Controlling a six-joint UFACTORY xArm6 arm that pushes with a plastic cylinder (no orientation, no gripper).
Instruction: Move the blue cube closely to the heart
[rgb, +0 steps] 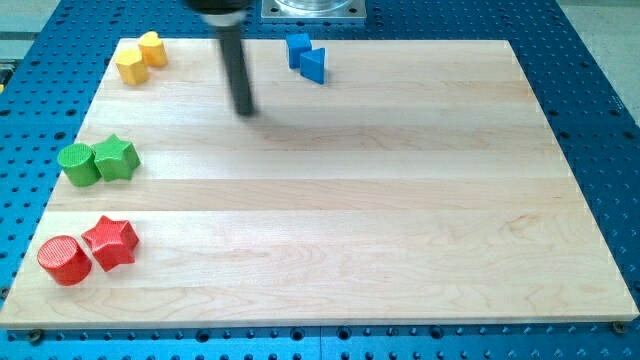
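Observation:
The blue cube (298, 48) sits near the view's top edge of the wooden board, touching a blue triangular block (314, 65) just to its lower right. Two yellow blocks sit at the view's top left: a yellow heart-like block (152, 48) and a yellow block (131, 66) touching it; their shapes are hard to make out. My tip (245, 110) rests on the board to the lower left of the blue cube, apart from it, between the blue pair and the yellow pair.
A green cylinder (78, 164) and a green star (116, 157) touch at the view's left edge. A red cylinder (64, 260) and a red star (111, 242) sit at the bottom left. The wooden board (350, 230) lies on a blue perforated table.

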